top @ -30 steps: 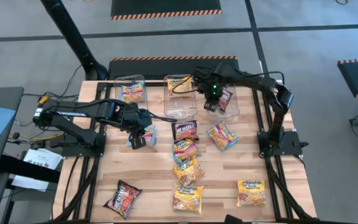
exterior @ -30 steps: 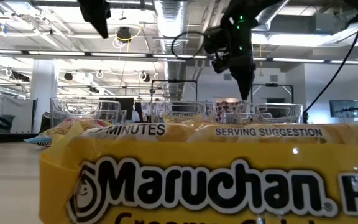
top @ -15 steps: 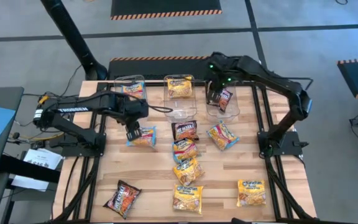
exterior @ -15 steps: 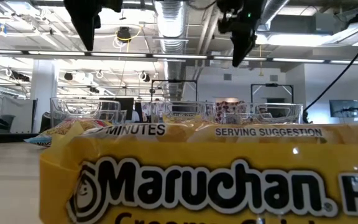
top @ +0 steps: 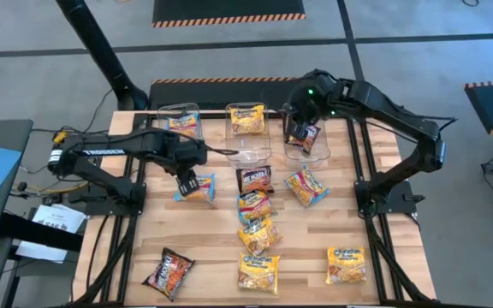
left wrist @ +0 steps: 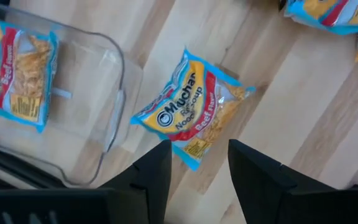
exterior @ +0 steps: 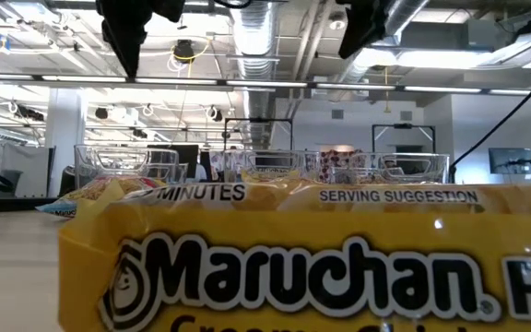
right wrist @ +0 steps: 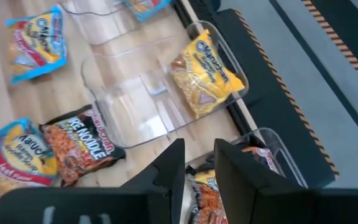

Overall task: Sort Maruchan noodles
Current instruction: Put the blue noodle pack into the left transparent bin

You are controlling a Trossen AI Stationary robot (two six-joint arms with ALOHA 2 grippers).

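The Maruchan noodles lie spread over the wooden table. My left gripper (top: 187, 181) hovers open just over a light blue packet (top: 199, 191) beside the left bin (top: 181, 114); in the left wrist view this packet (left wrist: 191, 112) lies flat past my empty fingers (left wrist: 157, 177). The left bin holds another blue packet (left wrist: 17, 68). My right gripper (top: 298, 128) stands open and empty above the right bin (top: 319, 152), where a black-red packet (right wrist: 210, 196) lies. A yellow packet (right wrist: 207, 74) rests in the middle bin (top: 245, 154).
Loose on the table are a black-red packet (top: 255, 178), blue packets (top: 305, 186) (top: 253, 205), yellow packets (top: 259, 233) (top: 259, 269) (top: 346, 263) and a black-red packet (top: 169, 272) at the front left. A yellow packet (exterior: 321, 258) fills the low view's foreground.
My left gripper has opened wider and shifted slightly back over the blue packet. The right gripper has lifted higher above the right bin, its arm swinging outward.
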